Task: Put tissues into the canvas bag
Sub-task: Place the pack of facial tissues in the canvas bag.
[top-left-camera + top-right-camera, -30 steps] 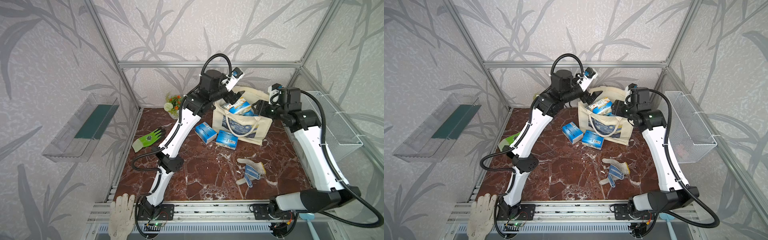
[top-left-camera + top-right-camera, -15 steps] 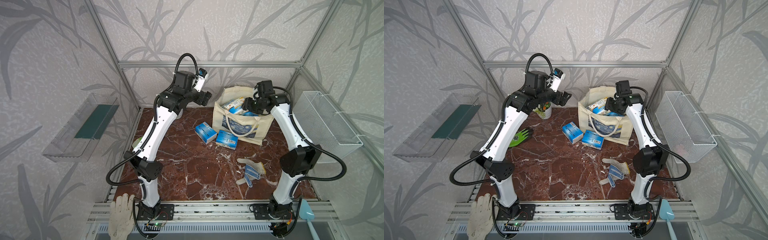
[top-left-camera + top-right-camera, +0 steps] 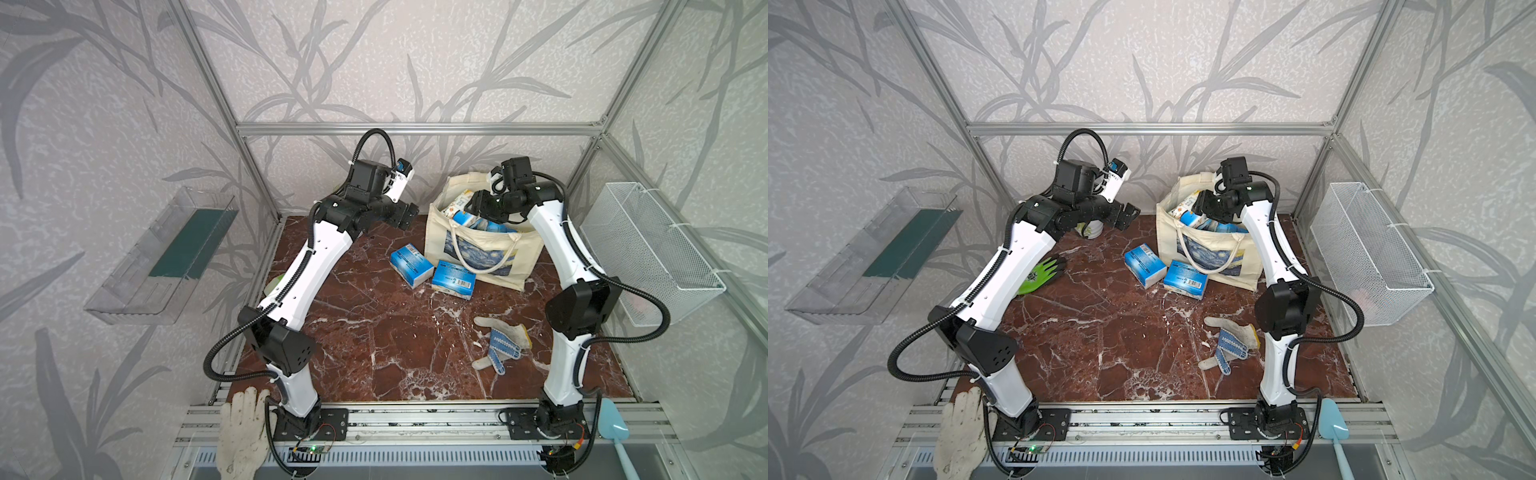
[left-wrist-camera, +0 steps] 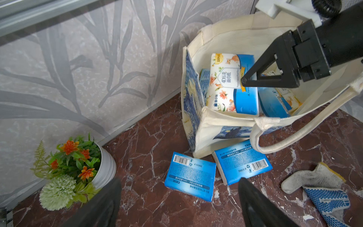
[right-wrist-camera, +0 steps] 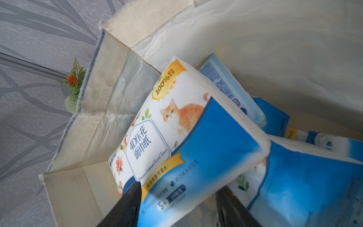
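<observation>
Tissues (image 5: 167, 141) lie in the canvas bag (image 5: 94, 121) between the right gripper (image 5: 179, 186) fingers, grip unclear; left gripper (image 4: 179, 181) fingers spread wide apart.

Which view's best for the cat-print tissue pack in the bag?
Left wrist: cat-print tissue pack nearly whole, sharp, inside the canvas bag. Right wrist: closer, blurred, end cut off. Both top views: tiny, partly hidden.

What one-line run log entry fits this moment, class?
left gripper: open, empty | right gripper: opening around tissue pack inside bag | two loose packs on table | next: probably release
</observation>
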You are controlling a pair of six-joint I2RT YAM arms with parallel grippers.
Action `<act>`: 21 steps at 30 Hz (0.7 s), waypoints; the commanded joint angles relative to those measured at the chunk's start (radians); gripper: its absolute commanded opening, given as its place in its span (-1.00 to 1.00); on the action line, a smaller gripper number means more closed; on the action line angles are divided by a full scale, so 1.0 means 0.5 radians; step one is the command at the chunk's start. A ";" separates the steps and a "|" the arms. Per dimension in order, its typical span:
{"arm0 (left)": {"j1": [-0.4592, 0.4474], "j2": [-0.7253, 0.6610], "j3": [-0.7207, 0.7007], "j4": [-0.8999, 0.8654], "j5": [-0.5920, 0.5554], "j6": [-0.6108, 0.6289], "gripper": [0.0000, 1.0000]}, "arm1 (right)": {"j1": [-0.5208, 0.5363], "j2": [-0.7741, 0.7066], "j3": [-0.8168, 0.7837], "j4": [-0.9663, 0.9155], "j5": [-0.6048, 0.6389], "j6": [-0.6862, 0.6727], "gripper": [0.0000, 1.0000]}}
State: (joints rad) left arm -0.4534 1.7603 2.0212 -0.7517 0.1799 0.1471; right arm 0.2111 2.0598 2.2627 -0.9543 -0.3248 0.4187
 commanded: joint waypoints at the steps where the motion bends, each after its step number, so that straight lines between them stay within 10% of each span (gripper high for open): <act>1: 0.015 -0.113 -0.104 0.037 -0.018 0.034 0.81 | 0.016 0.045 0.145 -0.069 -0.036 -0.019 0.26; 14: 0.047 -0.276 -0.521 0.106 -0.056 0.376 0.98 | 0.016 0.252 0.776 -0.422 0.200 -0.088 0.51; 21: 0.255 -0.293 -0.784 0.162 0.400 0.783 0.99 | 0.003 0.208 1.054 -0.590 0.256 -0.149 0.64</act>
State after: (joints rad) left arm -0.3698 1.6306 1.6657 -0.6907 0.2527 0.4072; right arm 0.2214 2.1887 2.7529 -1.1763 -0.2237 0.3740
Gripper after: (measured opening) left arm 0.995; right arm 0.815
